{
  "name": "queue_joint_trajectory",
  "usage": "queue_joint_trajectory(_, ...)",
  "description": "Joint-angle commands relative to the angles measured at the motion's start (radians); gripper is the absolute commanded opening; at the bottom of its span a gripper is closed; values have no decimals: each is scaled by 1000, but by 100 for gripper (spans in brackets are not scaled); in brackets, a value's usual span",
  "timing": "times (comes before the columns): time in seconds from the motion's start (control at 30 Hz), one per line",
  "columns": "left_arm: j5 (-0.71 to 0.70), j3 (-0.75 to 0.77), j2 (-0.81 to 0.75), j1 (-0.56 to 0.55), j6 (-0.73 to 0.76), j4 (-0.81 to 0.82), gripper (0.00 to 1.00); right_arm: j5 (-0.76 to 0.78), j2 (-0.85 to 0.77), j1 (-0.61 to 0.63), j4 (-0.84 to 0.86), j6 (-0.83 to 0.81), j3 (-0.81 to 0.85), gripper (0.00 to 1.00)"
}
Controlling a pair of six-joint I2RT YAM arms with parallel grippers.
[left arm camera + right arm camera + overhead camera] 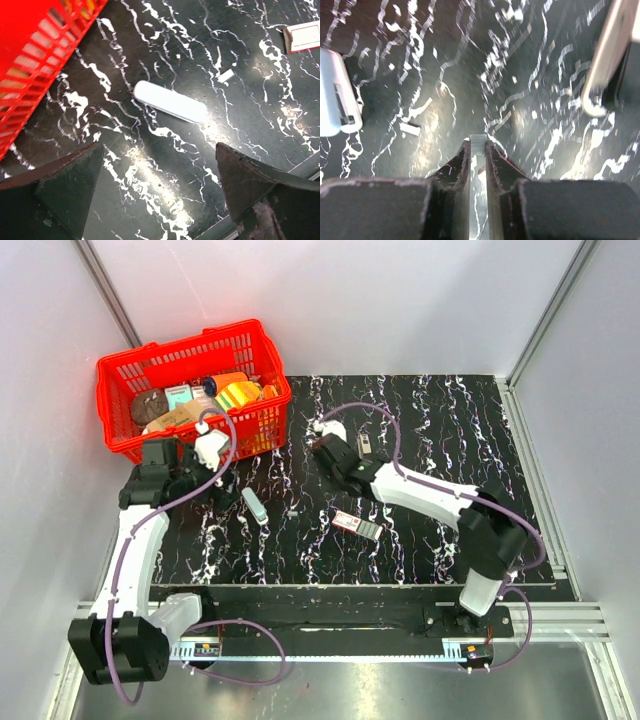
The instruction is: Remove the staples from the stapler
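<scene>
A pale blue stapler [254, 505] lies flat on the black marbled table; it shows in the left wrist view [170, 102] and at the left edge of the right wrist view [335, 100]. My right gripper [326, 448] [478, 147] is shut on a short silver strip of staples [478, 139], held just above the table. A metal stapler part [364, 445] [607, 60] lies to its right. My left gripper [212, 483] [159, 152] is open and empty, hovering near the stapler, between it and the basket.
A red basket [118, 370] [30, 60] full of goods stands at the back left. A red and white staple box [357, 525] [302, 37] lies mid-table. A small loose staple piece [226, 76] [410, 129] lies on the table.
</scene>
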Motion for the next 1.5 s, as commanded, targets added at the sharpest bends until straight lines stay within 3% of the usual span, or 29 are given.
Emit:
queue_joint_trajectory(0.0, 4, 27, 45, -66, -40, 93, 99, 27, -108, 13, -75, 303, -135, 0)
queue_joint_trajectory(0.2, -40, 0, 51, -148, -73, 139, 99, 104, -222, 22, -146, 554, -274, 0)
queue_joint_trajectory(0.67, -80, -39, 17, -165, -50, 140, 99, 150, -202, 43, -304, 848, -322, 0)
queue_joint_trajectory(1.47, -79, -46, 17, -163, -48, 142, 99, 213, -139, 54, -298, 887, -340, 0)
